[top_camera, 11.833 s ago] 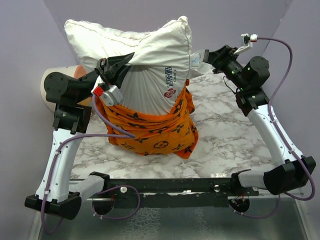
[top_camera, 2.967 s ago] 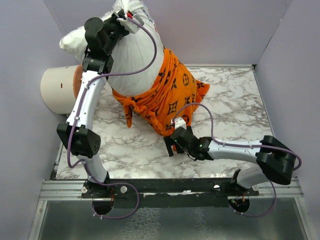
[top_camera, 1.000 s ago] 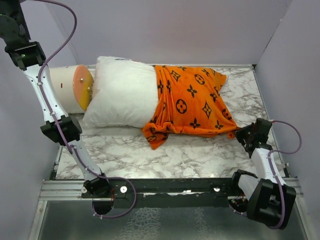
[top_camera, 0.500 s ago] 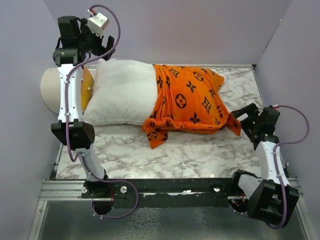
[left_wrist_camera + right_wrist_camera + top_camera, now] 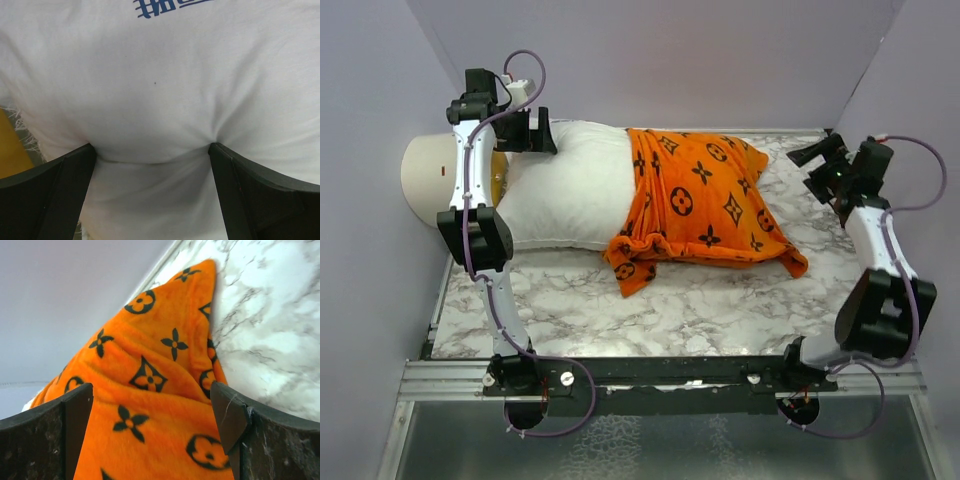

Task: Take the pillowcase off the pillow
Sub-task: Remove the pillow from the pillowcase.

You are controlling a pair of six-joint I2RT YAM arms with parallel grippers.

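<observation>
Bracing pillow [image 5: 560,190] at 9 o'clock: left tool [image 5: 152,150] spread, straddling white fabric; right tool [image 5: 152,390] spread, empty, facing pillowcase [image 5: 705,200] at 2 o'clock. Next: pinch corner, pull toward 3 o'clock.

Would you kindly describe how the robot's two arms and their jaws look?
Both the left arm and right arm have white links, bulky black joints and broad black wedge-shaped jaws. A purple cable loops along each.
</observation>
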